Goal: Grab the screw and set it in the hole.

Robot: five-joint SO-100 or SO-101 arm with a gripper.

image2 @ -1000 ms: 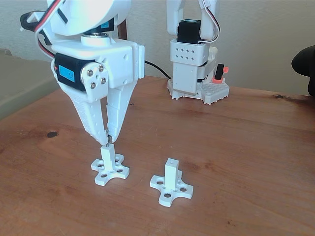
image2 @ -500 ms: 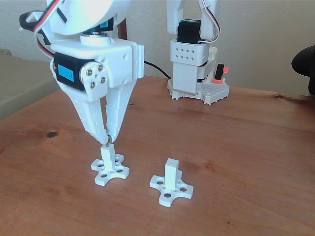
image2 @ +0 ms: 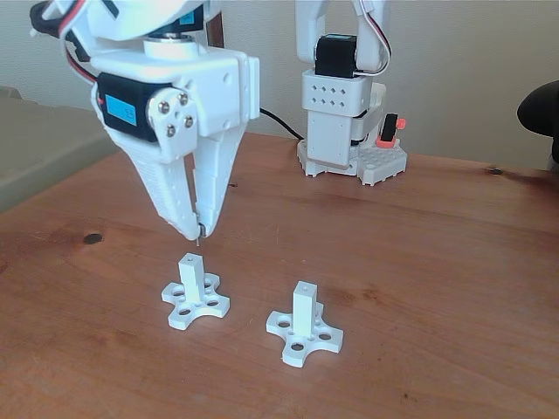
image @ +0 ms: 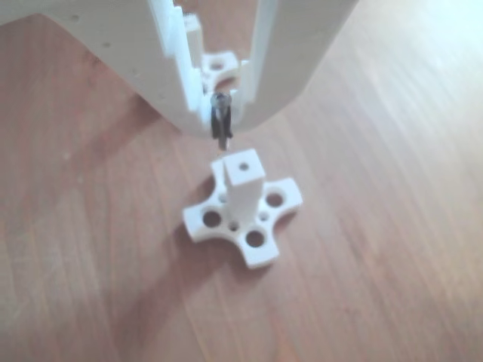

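Observation:
My white gripper is shut on the screw, a thin dark metal pin hanging point-down from the fingertips. It hovers a short way above the left white post, apart from it, a little to the right of its top. In the other view the gripper holds the screw upright just behind the post. The hole shows as a small dark bore in the post's tip face. A second white post with its cross base stands to the right.
Both posts stand on a brown wooden table. The arm's white base with a black cable sits at the back. A second cross base shows between the fingers. A dark knot marks the table's left.
The gripper has risen off the left post's top with the screw still held, and shifted slightly right. A gap now shows between the screw tip and the post.

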